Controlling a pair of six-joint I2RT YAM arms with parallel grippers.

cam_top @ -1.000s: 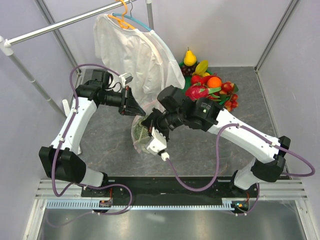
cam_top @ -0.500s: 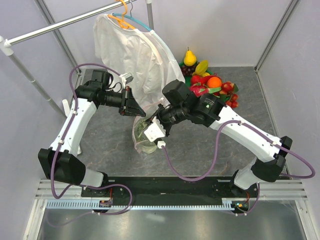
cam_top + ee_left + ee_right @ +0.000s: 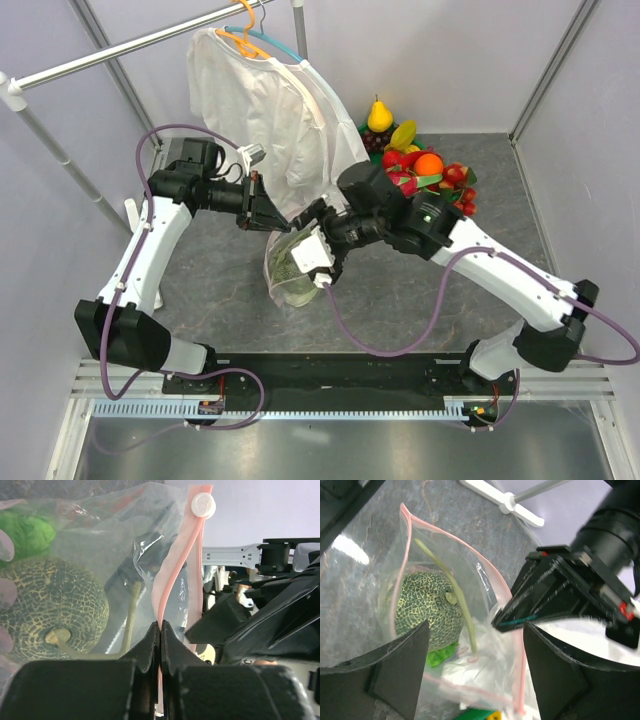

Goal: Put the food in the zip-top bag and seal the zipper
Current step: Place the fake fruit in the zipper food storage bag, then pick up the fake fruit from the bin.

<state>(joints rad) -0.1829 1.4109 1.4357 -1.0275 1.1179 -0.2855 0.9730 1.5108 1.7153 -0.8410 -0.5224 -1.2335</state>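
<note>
Left gripper (image 3: 160, 630): its two black fingers are pressed tight together. They pinch the pink zipper (image 3: 172, 570) of the zip-top bag (image 3: 285, 285).
Right gripper (image 3: 476, 630): its fingers are wide apart. Nothing is held between them. It hangs right above the mouth of the bag and points down into it.
Bag: it sits on the grey table (image 3: 400, 300) between the two arms. The left gripper holds it up by its top edge. Its mouth is open.
Zipper: the pink strip runs around the open mouth. A small white tab (image 3: 204, 504) sits on the strip, away from the left fingers.
Melon (image 3: 425, 607): it is inside the bag. It is grey-green with a net pattern and has a long pale stem (image 3: 455, 600).
Lettuce (image 3: 27, 532): it is bright green, inside the bag and right beside the melon.
Other food (image 3: 425, 170): a pile lies at the back right of the table, well apart from the bag. A yellow pear (image 3: 379, 115) stands at the back of it and an orange (image 3: 429, 163) sits in the pile.
White shirt (image 3: 265, 110): it hangs on a hanger from the rail, behind the bag.
</note>
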